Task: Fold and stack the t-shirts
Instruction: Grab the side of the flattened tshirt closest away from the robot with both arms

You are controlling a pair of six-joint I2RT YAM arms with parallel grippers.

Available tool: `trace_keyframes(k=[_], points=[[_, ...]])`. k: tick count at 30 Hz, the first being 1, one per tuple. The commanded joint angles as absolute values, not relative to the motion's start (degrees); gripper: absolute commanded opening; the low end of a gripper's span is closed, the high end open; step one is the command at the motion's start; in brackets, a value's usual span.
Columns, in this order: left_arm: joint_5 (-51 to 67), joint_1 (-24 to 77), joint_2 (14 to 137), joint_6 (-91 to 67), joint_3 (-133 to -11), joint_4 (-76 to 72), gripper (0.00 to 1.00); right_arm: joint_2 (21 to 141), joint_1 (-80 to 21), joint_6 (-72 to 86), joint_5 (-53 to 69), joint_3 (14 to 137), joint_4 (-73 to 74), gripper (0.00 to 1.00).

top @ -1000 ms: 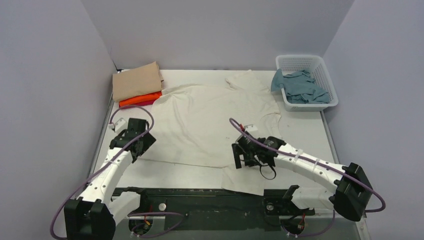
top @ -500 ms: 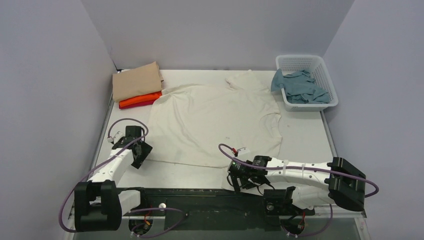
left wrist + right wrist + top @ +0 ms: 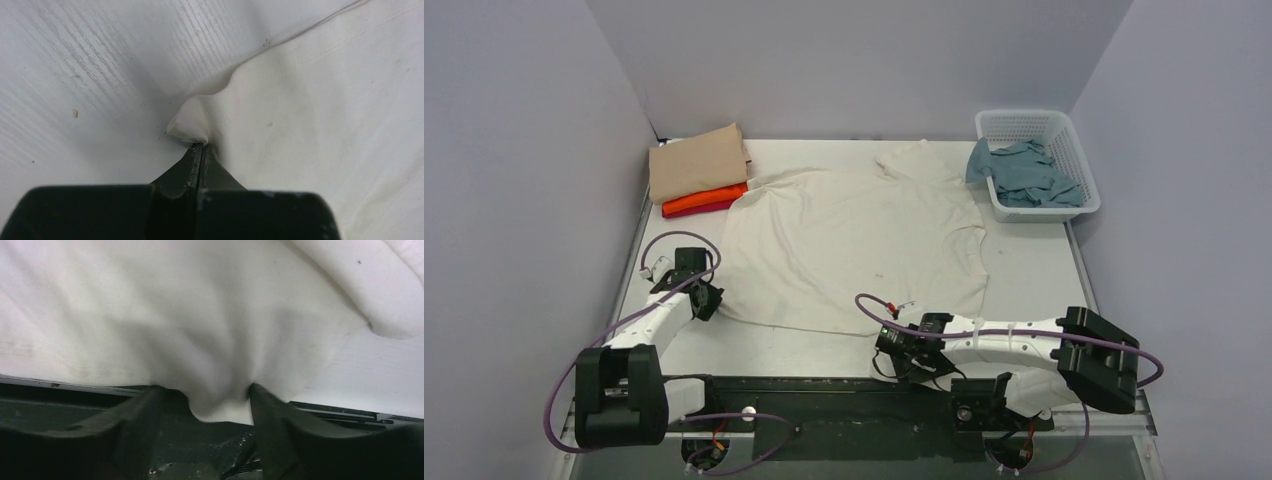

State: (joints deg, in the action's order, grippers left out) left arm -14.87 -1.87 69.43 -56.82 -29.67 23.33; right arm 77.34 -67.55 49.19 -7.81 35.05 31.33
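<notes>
The left gripper [image 3: 201,146] is pressed shut, with a small peak of cream cloth pinched at its tips. This is the near left corner of the cream t-shirt [image 3: 854,240], which is spread flat ahead of that gripper and to its right on the table [image 3: 1034,280]. The right gripper [image 3: 205,400] is half open and closing, its fingers set on either side of a sagging lobe of the same shirt's near sleeve. That sleeve is draped over the table's front edge just there, and nothing is clamped yet.

Well beyond the left gripper, in the far left corner, a folded tan t-shirt [image 3: 696,163] is laid on an orange t-shirt [image 3: 706,198], and a sliver of a red t-shirt [image 3: 714,208] is shown beneath. Far beyond the right gripper, a grey-blue t-shirt [image 3: 1024,175] is heaped in the white basket [image 3: 1022,114].

The step in hand is judged to be the taking of the cream shirt's near side for a first fold. The right fingers would need to be closed on the sleeve first. Both held points could then be lifted together and carried away from the arms. An uneven lift could be expected to skew the fold.
</notes>
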Motion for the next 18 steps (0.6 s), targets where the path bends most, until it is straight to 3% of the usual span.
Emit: trace_keyframes(k=[1, 10, 18], points=[[-14.59, -2.03, 70.24, -56.06, -28.81, 23.01, 0.00, 78.76, -66.76, 52.39, -14.01, 34.99, 31.81, 0.48], [-17.19, -2.06, 65.11, -55.91, -29.59, 27.88, 0.00, 74.89, -66.44, 52.79, -12.31, 36.30, 36.33, 0.00], [-19.64, -1.85, 53.44, -60.36, -26.60, 39.68, 0.00, 68.21, -66.96, 50.38, 1.94, 37.54, 48.88, 0.00]])
